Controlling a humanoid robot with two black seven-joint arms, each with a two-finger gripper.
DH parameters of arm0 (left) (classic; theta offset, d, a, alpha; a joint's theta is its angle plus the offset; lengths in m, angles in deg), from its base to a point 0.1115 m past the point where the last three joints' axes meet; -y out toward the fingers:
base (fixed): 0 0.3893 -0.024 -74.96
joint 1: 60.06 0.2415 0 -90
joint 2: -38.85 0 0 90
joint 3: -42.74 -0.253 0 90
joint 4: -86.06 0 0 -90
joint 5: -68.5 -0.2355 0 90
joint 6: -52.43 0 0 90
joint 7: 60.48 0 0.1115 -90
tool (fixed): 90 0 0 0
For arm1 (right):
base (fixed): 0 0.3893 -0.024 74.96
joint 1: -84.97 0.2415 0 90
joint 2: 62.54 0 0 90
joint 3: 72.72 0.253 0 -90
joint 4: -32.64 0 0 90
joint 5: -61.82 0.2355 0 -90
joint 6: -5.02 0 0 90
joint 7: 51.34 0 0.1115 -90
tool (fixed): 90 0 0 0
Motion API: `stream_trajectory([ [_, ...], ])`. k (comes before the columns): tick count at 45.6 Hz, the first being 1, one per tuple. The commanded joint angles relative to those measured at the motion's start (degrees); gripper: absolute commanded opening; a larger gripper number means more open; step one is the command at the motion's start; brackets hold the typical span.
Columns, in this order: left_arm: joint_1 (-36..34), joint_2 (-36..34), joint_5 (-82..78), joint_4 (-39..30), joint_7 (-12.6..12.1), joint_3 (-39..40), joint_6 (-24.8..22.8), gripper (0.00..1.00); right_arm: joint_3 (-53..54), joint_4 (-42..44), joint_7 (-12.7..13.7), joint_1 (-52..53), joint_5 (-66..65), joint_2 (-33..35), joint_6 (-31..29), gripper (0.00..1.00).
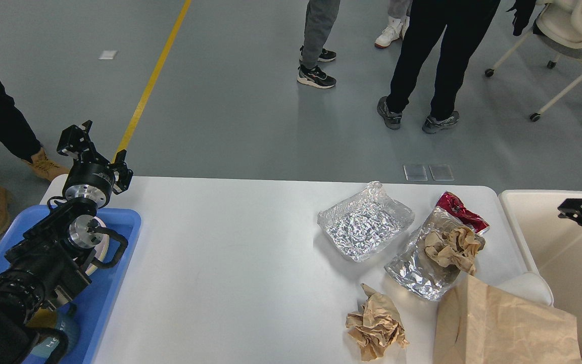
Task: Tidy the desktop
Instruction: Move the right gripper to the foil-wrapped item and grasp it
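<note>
Up at the far left corner of the white desk (230, 263), the left claw (91, 151) is raised above the edge, its two fingers spread apart with nothing between them. Just below and behind that claw, nearer the camera, the arm's dark links cross a blue tray (114, 283) that sits on the left end of the desk; a white round object (103, 241) shows in the tray under the wrist, mostly hidden by the arm.

Far to the right of the left claw, across a bare stretch of desk, lies the litter: a crumpled foil tray (366, 223), and beside it to the right a second foil sheet (415, 268) with a wad of brown paper (453, 243) on it. A red wrapper (460, 208) pokes out behind that sheet. Nearer the camera sit another crumpled brown paper ball (377, 328) and a brown paper bag (503, 328) at the desk's front right corner.

The right claw (581, 212) enters at the right edge, hovering over a cream bin (528, 237) that stands just beside the desk's right end. It appears small and dark, with its fingers parted. Left of this claw, the red wrapper is the nearest item.
</note>
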Motion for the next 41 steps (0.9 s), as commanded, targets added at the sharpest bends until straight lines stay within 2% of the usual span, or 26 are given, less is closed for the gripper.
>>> stream_trajectory([
  [1, 0.0, 0.0, 0.0, 0.0, 0.05, 0.0, 0.0, 0.96, -4.54, -2.19, -0.09, 9.58, 0.06, -4.31, -5.66, 1.0],
  [12, 0.0, 0.0, 0.0, 0.0, 0.05, 0.0, 0.0, 0.96, -5.69, -9.49, -0.09, 26.46, 0.06, -12.22, -23.76, 1.0],
  [23, 0.0, 0.0, 0.0, 0.0, 0.05, 0.0, 0.0, 0.96, -6.56, -18.45, -0.27, 41.22, 0.06, -19.51, -35.28, 1.0],
  [27, 0.0, 0.0, 0.0, 0.0, -0.04, 0.0, 0.0, 0.96, -6.04, -19.86, -0.35, 43.43, 0.15, -21.45, -34.94, 1.0],
  [32, 0.0, 0.0, 0.0, 0.0, -0.04, 0.0, 0.0, 0.96, -5.16, -18.81, -0.18, 37.56, 0.24, -21.89, -31.25, 1.0],
  [41, 0.0, 0.0, 0.0, 0.0, -0.04, 0.0, 0.0, 0.96, -0.42, -16.09, 0.09, 20.07, 1.47, -22.07, -17.46, 1.0],
])
